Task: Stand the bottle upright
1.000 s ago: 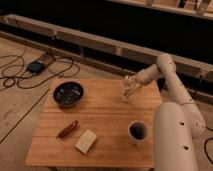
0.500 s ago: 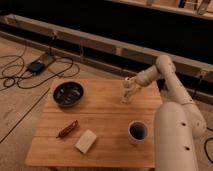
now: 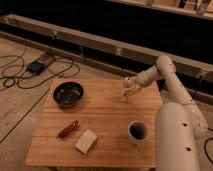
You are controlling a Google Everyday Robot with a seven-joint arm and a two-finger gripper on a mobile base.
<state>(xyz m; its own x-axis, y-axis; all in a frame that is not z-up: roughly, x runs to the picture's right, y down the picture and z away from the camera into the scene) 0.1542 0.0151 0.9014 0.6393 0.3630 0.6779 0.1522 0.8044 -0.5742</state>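
Pincer point(image 3: 127, 88) at bottle point(image 3: 125, 95), far table edge point(image 3: 90, 81)

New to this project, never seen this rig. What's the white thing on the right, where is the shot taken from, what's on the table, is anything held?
The white shape on the right is a robot arm on a mobile base. It bends back over the wooden table and ends in a two-finger hand at the far right part of the tabletop. There is only one picture of this moment, looking down on the table from above; where the camera is mounted is not known.

On the table: a dark bowl at the far left, a reddish-brown elongated object and a pale block near the front, and a white mug by the arm.

The hand is at a small clear bottle, which looks roughly upright. Whether the hand grips it cannot be made out.
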